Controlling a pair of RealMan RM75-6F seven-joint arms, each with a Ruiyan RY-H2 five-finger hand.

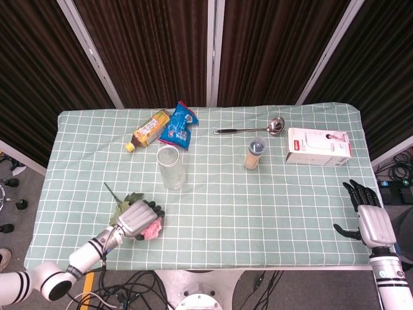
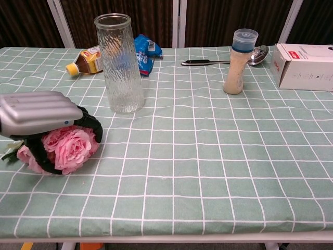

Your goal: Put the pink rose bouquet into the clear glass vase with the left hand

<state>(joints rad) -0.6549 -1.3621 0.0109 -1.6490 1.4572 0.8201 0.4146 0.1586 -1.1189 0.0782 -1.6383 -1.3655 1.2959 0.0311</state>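
The pink rose bouquet [image 2: 66, 147] lies on the table near the front left edge, its green leaves and stem [image 1: 118, 197] pointing away to the far left. My left hand [image 2: 44, 112] lies over the blooms with its fingers curled down around them, gripping the bouquet [image 1: 153, 229]; the same left hand [image 1: 135, 219] shows in the head view. The clear glass vase [image 2: 118, 62] stands upright and empty, behind and to the right of that hand; it is also the vase [image 1: 171, 166] seen from above. My right hand [image 1: 369, 216] hovers open over the table's right edge, near the front corner.
A tea bottle [image 1: 148, 130] and a blue snack bag [image 1: 180, 124] lie behind the vase. A spoon [image 1: 250, 128], a seasoning shaker [image 2: 238, 61] and a white box [image 1: 318, 146] occupy the far right half. The green checked cloth [image 2: 208, 172] covers the table.
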